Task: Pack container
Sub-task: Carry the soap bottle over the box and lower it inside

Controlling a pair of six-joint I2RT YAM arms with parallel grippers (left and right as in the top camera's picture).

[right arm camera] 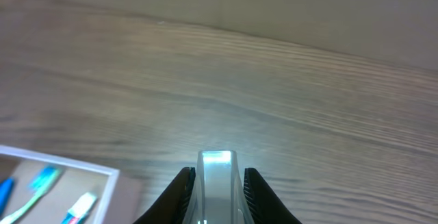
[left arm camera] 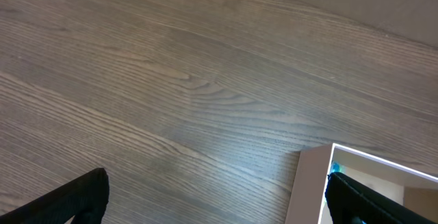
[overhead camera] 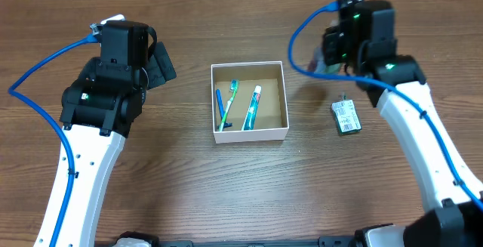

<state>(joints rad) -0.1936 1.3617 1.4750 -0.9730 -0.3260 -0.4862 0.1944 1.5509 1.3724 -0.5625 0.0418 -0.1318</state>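
The container sits open side up, mid-way along the table, ready for filling. Left of it the left gripper hangs spread and empty — likely on standby. Beyond its right edge the right gripper pinches a pale translucent piece, probably next in. The white-and-green packet lies right of it — print unreadable.

No text, brand or number can be read in any view. The packet at the right of the overhead view carries dark print, and the tube in the box has coloured markings, both too small to make out.
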